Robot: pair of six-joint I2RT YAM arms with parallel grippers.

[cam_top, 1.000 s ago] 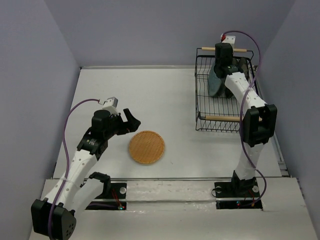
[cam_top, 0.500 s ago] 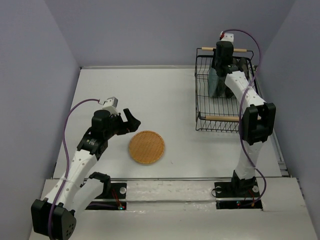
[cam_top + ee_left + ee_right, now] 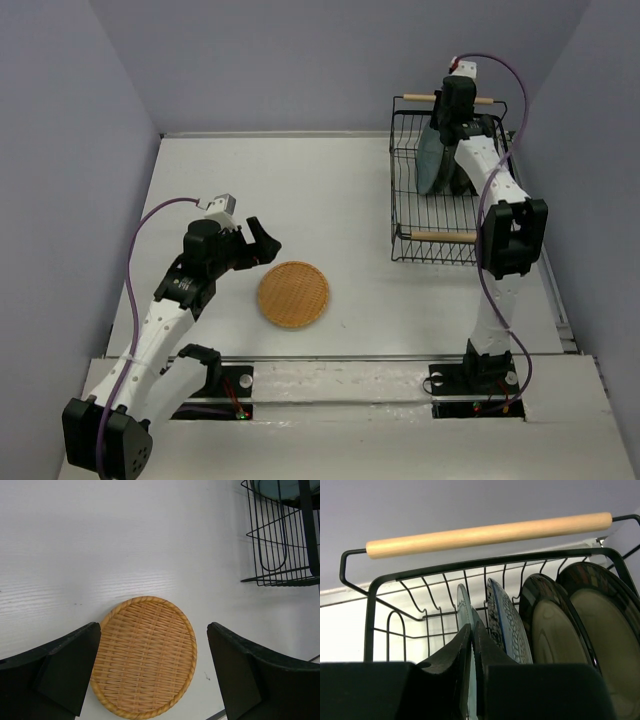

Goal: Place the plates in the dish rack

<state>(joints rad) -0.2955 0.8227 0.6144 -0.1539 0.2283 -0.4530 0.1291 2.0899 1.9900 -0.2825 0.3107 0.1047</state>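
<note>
Four plates are seen standing on edge in the rack [image 3: 396, 205]: a teal plate [image 3: 462, 602], a flowered plate [image 3: 507, 625] and two dark-rimmed plates [image 3: 550, 625], side by side in that order from left to right in the right wrist view. The right pincer [image 3: 471, 627] is closed down thin on the upper rim of the teal plate, so that plate is judged seated but not yet let go.

One woven plate [image 3: 293, 294] is left, lying flat on the table [image 3: 300, 190], near its front edge and well apart from the rack. The left pincer [image 3: 154, 630] is held above it, spread fully wide, with nothing gripped.

Bare table is seen all round the woven plate. Free wires are seen in the rack left of the teal plate. A wooden handle [image 3: 485, 534] crosses the far end above the wire rim and would have to be avoided.
</note>
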